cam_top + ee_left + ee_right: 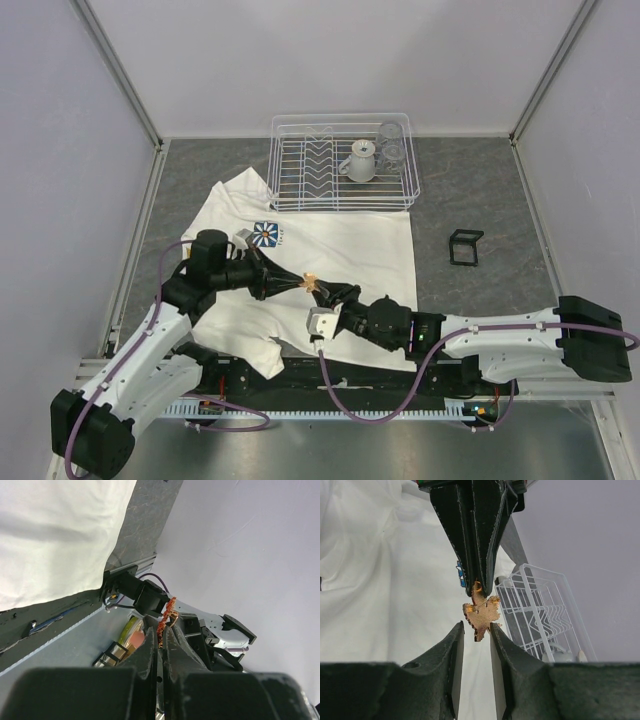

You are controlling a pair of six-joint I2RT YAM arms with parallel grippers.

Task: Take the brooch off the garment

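The brooch (312,283) is a tiny orange-red leaf-shaped pin, held in the air above the garment (350,250), a white T-shirt spread on the table with a blue daisy logo (266,235). My left gripper (300,283) is shut on the brooch's top; in the left wrist view the brooch (167,617) sticks out of its tips (161,632). My right gripper (325,292) is open. In the right wrist view its fingertips (476,627) flank the lower tip of the brooch (481,612), which hangs from the left gripper (476,587) over the shirt (380,580).
A white wire dish rack (340,160) stands behind the shirt with a white cup (360,160) and a clear glass (392,150) in it. A small black frame (465,247) lies to the right of the shirt. White walls close in the table.
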